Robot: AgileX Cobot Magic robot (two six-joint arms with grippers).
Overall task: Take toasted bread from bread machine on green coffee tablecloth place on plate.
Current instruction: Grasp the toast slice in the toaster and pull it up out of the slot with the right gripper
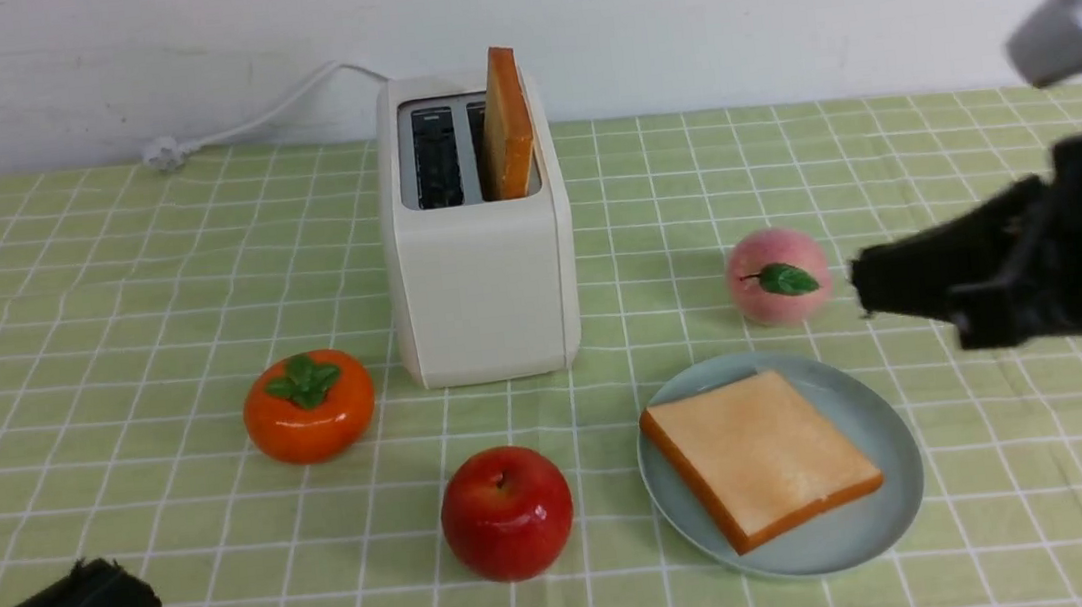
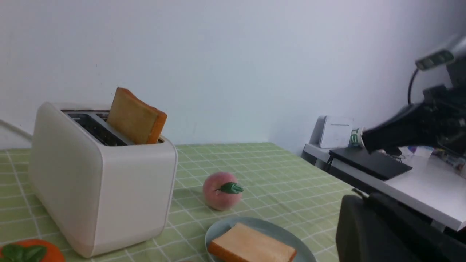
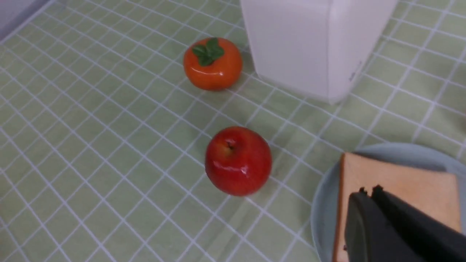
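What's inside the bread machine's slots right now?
One toasted bread slice stands in the bread machine's right-hand slot, its top half sticking out. The left-hand slot shows only dark grille, no bread. The slice's lower part is hidden inside the housing.

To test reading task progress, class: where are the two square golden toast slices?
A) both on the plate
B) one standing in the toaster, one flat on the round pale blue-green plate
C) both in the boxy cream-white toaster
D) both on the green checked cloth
B: one slice stands in the toaster, and the other slice lies flat on the plate.
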